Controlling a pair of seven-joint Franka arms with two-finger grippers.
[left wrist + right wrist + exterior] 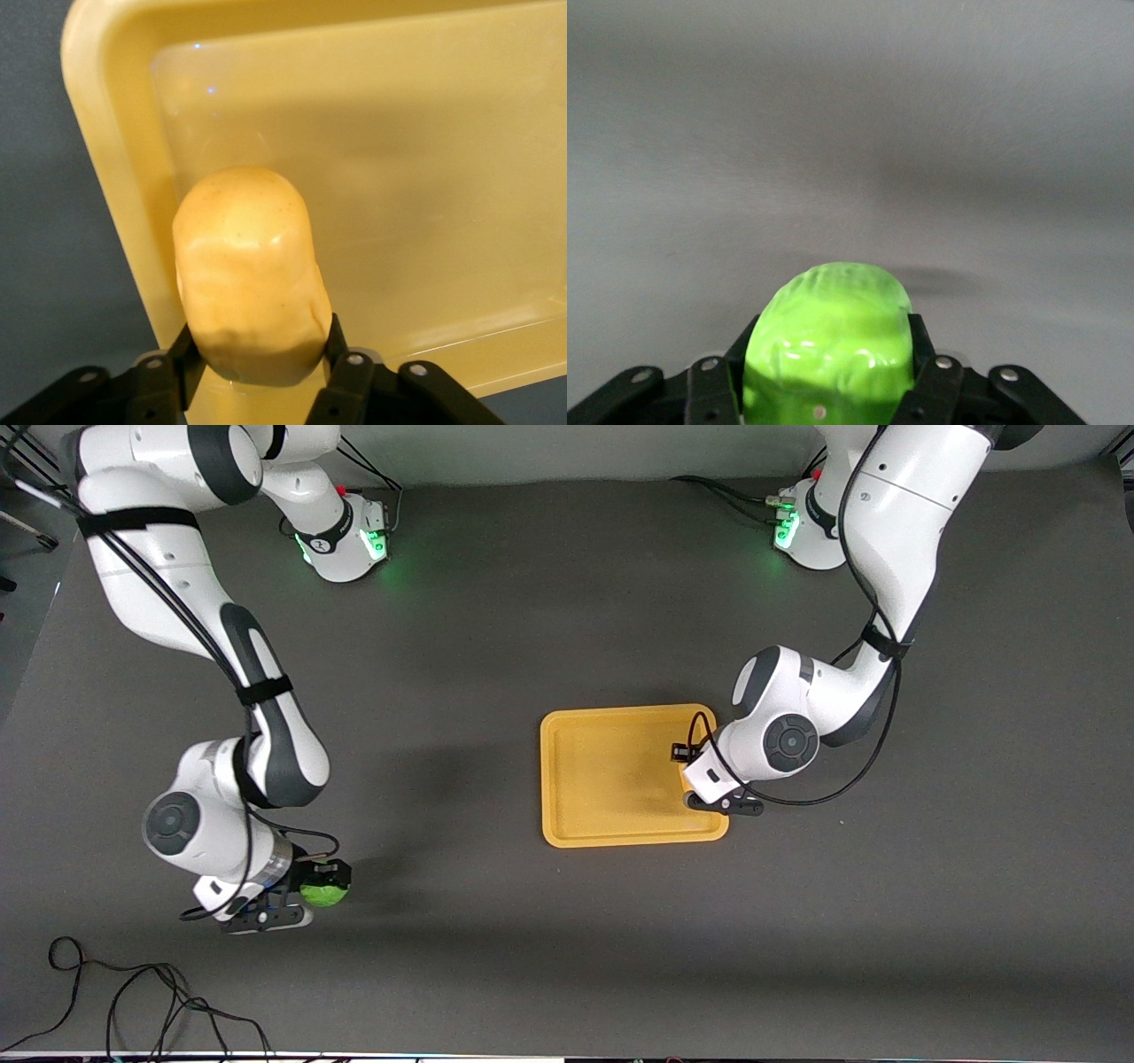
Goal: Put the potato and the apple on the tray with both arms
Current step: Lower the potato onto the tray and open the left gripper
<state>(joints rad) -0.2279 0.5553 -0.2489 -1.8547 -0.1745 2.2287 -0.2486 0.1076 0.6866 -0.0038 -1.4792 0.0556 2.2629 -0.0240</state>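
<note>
The yellow-orange potato (pixel 252 266) stands on end between the fingers of my left gripper (pixel 261 341), which is opening around it. It is low over the yellow tray (pixel 399 177), just inside the rim at the left arm's end; in the front view the wrist (pixel 753 748) hides it. My right gripper (pixel 831 332) is shut on the bright green apple (pixel 828 319). It is up over the dark table near the right arm's end (pixel 324 889), well away from the tray (pixel 602 779).
A loose black cable (pixel 133 1001) lies on the table near the front camera at the right arm's end. Both arm bases (pixel 350 536) stand with green lights along the edge farthest from the front camera. Dark mat (pixel 496 921) surrounds the tray.
</note>
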